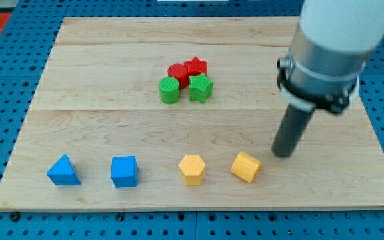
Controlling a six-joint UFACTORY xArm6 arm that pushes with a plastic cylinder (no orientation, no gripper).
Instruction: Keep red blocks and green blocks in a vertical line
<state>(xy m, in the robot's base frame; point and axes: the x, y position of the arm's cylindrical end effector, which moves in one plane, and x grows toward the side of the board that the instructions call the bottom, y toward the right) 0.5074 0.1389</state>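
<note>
Two red blocks and two green blocks sit bunched together at the board's upper middle. The red cylinder [177, 72] and the red star [196, 66] are at the top of the bunch. The green cylinder [169, 91] and the green star [201, 88] are just below them. My tip [283, 154] rests on the board far to the view's right and below this bunch, touching none of these blocks. It stands just right of a yellow cube [246, 167].
Along the view's bottom lie a blue triangle [63, 171], a blue cube [124, 172], a yellow hexagon [193, 169] and the yellow cube. The wooden board [99, 60] lies on a blue pegboard. The arm's pale body hangs over the upper right.
</note>
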